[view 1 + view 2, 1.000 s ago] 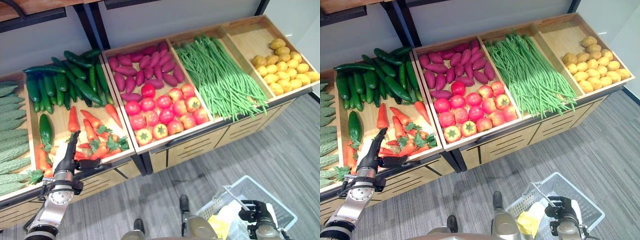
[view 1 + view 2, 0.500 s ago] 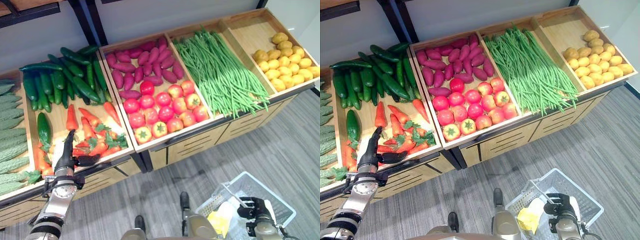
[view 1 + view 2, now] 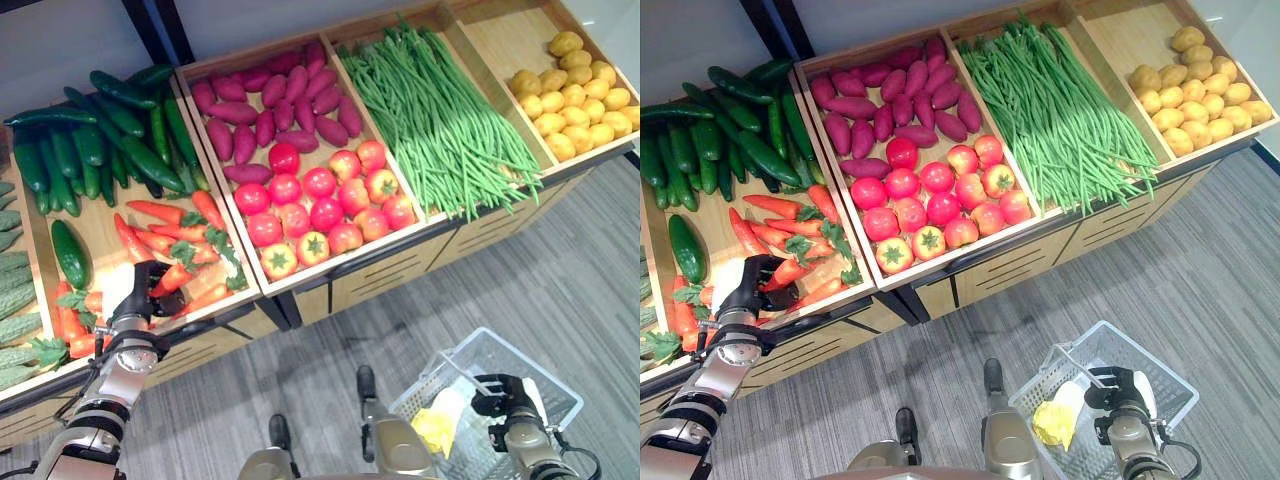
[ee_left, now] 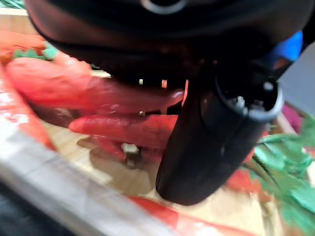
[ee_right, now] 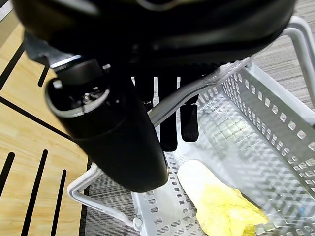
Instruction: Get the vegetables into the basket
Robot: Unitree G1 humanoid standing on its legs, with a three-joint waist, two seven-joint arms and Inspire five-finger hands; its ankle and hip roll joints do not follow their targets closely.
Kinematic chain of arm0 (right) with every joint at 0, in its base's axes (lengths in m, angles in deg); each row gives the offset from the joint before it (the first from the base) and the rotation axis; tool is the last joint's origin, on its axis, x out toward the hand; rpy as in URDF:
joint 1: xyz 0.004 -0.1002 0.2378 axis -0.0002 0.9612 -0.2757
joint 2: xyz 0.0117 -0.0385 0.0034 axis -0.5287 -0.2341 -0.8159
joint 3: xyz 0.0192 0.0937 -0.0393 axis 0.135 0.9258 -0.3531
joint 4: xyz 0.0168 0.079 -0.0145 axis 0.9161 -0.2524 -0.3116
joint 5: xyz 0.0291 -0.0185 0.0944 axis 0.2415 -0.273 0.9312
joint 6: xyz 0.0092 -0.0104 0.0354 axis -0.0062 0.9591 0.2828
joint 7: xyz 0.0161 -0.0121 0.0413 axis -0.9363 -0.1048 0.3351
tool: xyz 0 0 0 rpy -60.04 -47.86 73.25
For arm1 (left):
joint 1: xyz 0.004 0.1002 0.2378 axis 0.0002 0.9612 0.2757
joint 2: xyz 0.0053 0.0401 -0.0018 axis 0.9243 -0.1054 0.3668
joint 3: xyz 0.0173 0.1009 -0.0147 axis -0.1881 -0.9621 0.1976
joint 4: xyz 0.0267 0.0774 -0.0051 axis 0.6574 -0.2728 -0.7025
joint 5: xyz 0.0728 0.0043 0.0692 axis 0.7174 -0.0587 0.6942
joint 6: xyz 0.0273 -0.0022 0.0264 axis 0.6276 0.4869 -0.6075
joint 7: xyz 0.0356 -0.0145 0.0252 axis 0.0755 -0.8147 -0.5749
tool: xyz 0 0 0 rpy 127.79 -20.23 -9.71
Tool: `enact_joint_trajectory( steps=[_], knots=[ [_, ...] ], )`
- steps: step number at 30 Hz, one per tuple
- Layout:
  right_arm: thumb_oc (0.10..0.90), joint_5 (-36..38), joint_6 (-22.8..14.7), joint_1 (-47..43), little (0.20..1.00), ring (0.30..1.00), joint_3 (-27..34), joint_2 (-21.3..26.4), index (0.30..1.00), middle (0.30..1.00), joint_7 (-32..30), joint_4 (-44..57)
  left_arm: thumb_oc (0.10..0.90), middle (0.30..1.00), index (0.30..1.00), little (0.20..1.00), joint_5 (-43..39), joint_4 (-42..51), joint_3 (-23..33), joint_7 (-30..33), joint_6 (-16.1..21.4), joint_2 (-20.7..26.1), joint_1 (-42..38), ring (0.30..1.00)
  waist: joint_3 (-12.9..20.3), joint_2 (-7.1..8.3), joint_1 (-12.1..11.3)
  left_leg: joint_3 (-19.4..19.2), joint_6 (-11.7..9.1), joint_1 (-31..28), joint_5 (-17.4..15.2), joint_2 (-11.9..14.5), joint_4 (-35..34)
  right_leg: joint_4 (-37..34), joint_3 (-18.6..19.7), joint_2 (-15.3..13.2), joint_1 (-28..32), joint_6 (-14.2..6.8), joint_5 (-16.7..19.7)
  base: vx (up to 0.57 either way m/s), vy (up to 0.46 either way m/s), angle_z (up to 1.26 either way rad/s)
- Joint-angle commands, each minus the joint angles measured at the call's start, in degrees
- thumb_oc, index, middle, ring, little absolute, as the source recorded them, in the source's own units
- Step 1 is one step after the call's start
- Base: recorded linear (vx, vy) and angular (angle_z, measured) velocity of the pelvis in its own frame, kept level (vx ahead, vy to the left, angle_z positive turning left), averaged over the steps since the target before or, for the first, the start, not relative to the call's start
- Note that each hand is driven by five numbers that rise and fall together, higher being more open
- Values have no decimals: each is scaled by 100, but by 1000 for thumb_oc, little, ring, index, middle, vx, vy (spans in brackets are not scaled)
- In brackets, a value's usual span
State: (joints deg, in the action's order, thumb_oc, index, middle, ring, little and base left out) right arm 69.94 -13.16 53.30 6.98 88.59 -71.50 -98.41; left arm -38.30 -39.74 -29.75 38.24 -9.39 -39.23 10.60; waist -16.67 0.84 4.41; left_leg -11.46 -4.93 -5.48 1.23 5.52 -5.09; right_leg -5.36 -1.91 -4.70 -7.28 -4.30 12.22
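Orange carrots with green tops (image 3: 175, 240) lie in the wooden bin at the lower left. My left hand (image 3: 140, 300) rests among them near the bin's front edge, its fingers curled round one carrot (image 3: 172, 278); that carrot (image 4: 98, 93) lies under the palm beside the thumb (image 4: 211, 137) in the left wrist view. At the lower right, my right hand (image 3: 500, 395) is shut on the handle (image 5: 197, 91) of a white mesh basket (image 3: 545, 385) that hangs over the floor. A pale yellow vegetable (image 5: 216, 201) lies in the basket.
Sloping wooden bins hold cucumbers (image 3: 100, 140), purple sweet potatoes (image 3: 260, 100), tomatoes (image 3: 320, 200), green beans (image 3: 440, 110) and yellow potatoes (image 3: 575, 105). Bitter gourds (image 3: 15, 300) lie at the far left. Grey floor runs between the stand and the basket.
My left hand's fingers, straight before, have come down and curled round a carrot. The camera has shifted. The right hand has kept hold of the basket handle.
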Motion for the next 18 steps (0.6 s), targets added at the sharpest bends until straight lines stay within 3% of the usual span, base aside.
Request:
enact_joint_trajectory(
  steps=[1, 8, 14, 18],
  knots=[
    [400, -220, -150, -128, 300, 300, -236, 213, 300, 300, -222, 19, 400, 300, 300, 300, 39, 684, 450, 489, 445, 335, -432, 300, 88, 295, 0, 472, -153, -75, -165, 223, 9, 105, 86, -568, 368, -652, -427, -10, -1, 6],
    [400, -232, -75, -105, 300, 300, -346, 93, 300, 300, -133, 47, 400, 300, 300, 300, -854, 2508, 742, 601, 1037, 140, -620, 300, 203, 339, -44, 522, -136, -133, -224, 206, 9, 89, 26, -620, 483, -659, -438, -9, 11, 9],
    [400, -186, -48, 32, 300, 300, -306, 21, 300, 300, -23, 148, 400, 300, 300, 300, -2269, 3430, 615, -337, 1421, -164, -383, 300, 289, 372, -8, 480, -130, -192, -255, 190, 9, 79, 60, -635, 528, -649, -451, 0, 0, 0],
    [400, -192, -31, 90, 300, 300, -285, -1, 300, 300, 22, 167, 400, 300, 300, 300, -3062, 3682, 544, -750, 1451, -444, -225, 300, 306, 365, 15, 452, -123, -227, -270, 178, 9, 70, 98, -638, 544, -640, -452, 3, 2, -1]
  ],
)
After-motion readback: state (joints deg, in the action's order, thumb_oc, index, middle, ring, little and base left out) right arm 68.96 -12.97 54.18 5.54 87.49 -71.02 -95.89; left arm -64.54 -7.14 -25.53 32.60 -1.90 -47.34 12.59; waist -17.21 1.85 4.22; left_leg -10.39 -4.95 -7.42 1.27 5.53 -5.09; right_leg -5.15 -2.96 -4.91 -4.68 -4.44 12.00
